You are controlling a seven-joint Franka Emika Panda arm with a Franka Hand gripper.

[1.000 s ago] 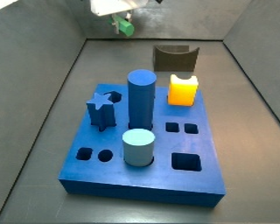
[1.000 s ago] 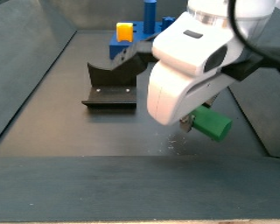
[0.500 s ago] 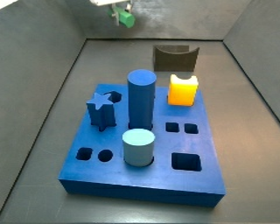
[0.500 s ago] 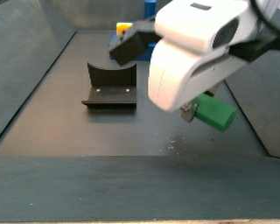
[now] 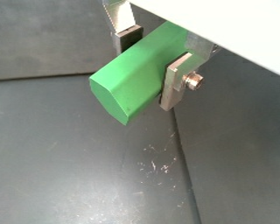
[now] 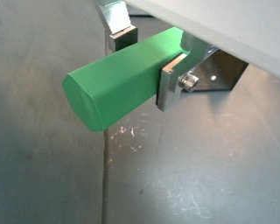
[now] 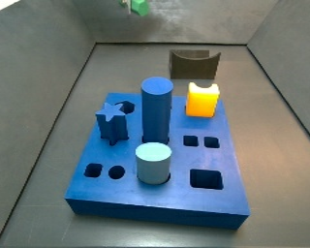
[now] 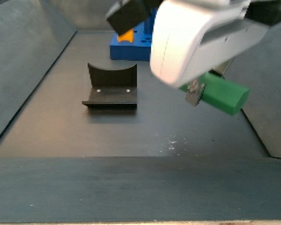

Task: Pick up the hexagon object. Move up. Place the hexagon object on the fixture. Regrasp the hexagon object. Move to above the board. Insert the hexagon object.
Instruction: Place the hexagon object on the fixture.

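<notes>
The gripper [image 5: 152, 54] hangs high above the floor, its jaws clamped on the hexagon object [image 5: 140, 70], well clear of the fixture [image 8: 111, 86].

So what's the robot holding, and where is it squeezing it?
The gripper, up above the floor, holds the green hexagon object. Its fingers pinch two opposite sides near one end; the other end sticks out free.

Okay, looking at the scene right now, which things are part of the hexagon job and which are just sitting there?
Part of the job:
- hexagon object, clamped in the gripper, lifted clear of the floor
- fixture, nothing on it
- board

Just sitting there:
- orange block on the board
- tall blue cylinder
- pale blue cylinder
- blue star peg
</notes>
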